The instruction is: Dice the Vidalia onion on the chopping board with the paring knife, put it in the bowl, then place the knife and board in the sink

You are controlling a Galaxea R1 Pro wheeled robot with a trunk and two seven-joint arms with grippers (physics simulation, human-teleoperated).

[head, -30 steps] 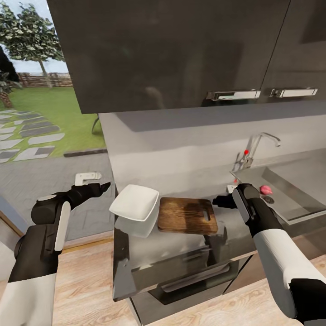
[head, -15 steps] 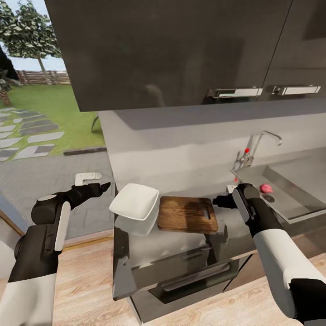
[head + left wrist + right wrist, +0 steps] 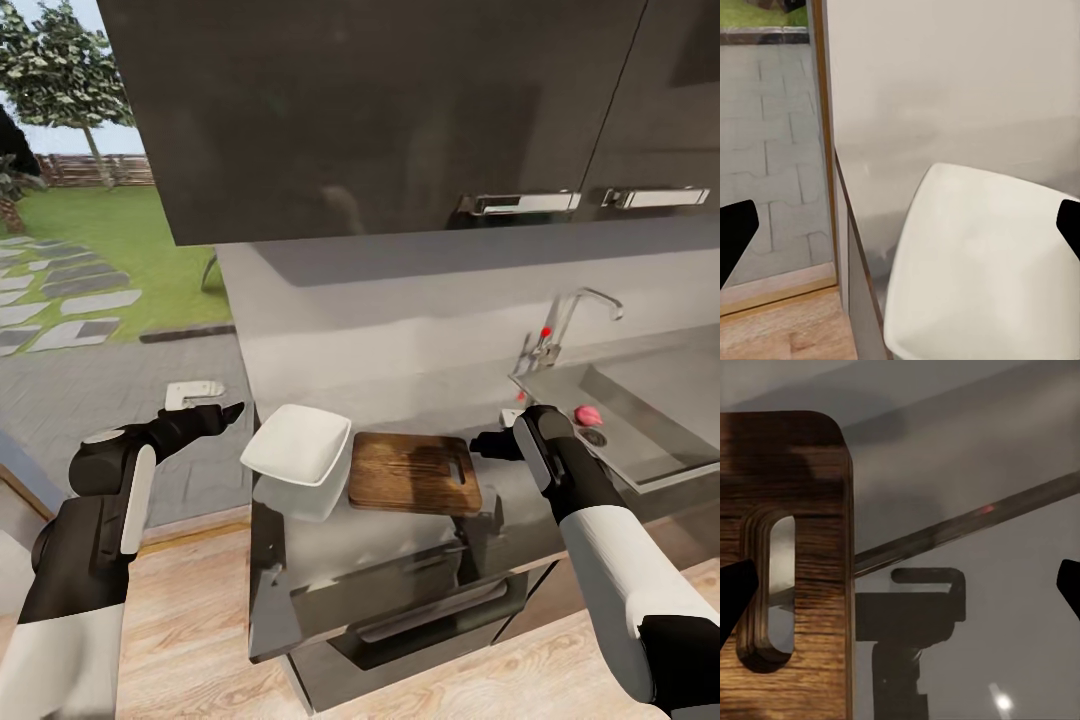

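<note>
Where the countertop (image 3: pixel 390 540) ends, paving (image 3: pixel 90 400) lies outside.

At mid-frame the chopping board (image 3: pixel 414 475) lies flat with open air above it; the bowl (image 3: pixel 297 446) stands just off its left edge. Bare table (image 3: pixel 520 500) separates board from sink (image 3: pixel 640 420) at the right. The tap (image 3: pixel 565 330) rises behind the basin, and dark cabinets (image 3: pixel 400 110) overhang the upper frame.
</note>
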